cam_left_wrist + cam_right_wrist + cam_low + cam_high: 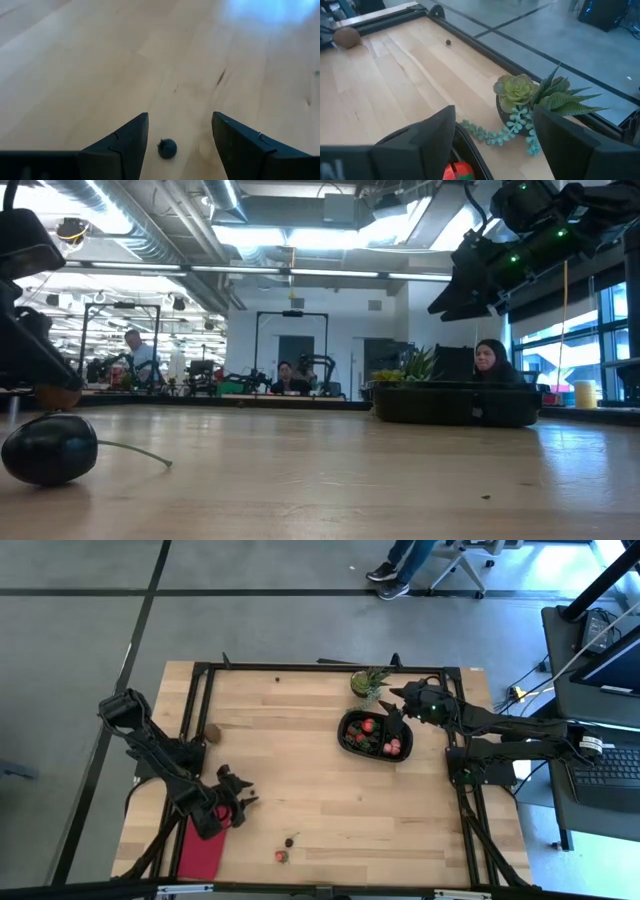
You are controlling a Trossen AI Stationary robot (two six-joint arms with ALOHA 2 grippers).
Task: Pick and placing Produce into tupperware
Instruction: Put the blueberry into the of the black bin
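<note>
Pale wooden tabletop (320,790) carried both arms: left pincer (180,145) hung parted and empty over a dark berry (167,148); right pincer (392,712) gaped empty above the tupperware (347,738).

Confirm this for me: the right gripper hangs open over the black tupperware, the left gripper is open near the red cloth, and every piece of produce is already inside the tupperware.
Not quite. The right gripper does hang open over the tupperware, and the left gripper is open near the red cloth. But the high view shows a dark berry and a red strawberry piece lying on the table, outside the tupperware.
</note>
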